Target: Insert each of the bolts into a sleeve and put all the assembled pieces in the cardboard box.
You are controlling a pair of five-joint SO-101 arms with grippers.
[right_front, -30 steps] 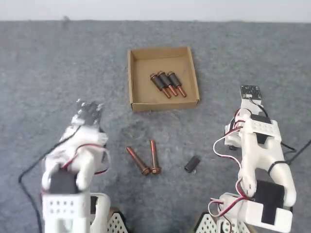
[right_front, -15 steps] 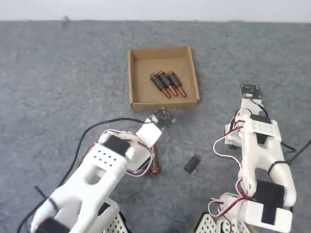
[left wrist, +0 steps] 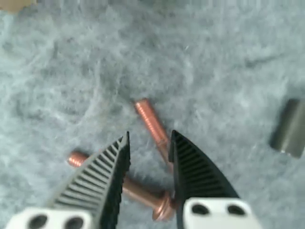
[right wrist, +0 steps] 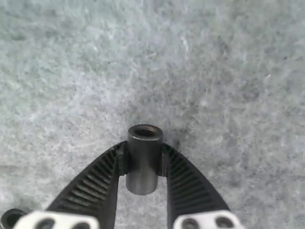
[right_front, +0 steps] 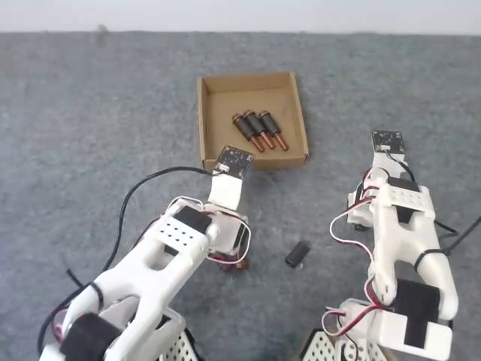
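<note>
Bolts are the unfinished part of the job: two bare ones lie on the grey carpet (right_front: 90,113) at the near middle, under the left arm. One bolt (left wrist: 151,125) has its shaft between the jaws of the left pincer (left wrist: 148,138), which stand apart on either side of it and, as far as I can tell, do not touch it. The other bolt (left wrist: 143,192) lies at an angle just beside the first. To the right of both, and apart from them, a loose sleeve (right_front: 297,254) lies on its side. At the near right, the right pincer (right wrist: 144,150) is clamped on a second sleeve (right wrist: 144,164), whose open end is turned toward the wrist camera, with bare carpet beyond it. At the far middle stands the cardboard box (right_front: 255,160), holding three assembled pieces (right_front: 260,131) that lie touching in a row toward its right side. By my reckoning three of five are done. Two insertions and two trips to the box remain, with one sleeve on hand for each bolt.
</note>
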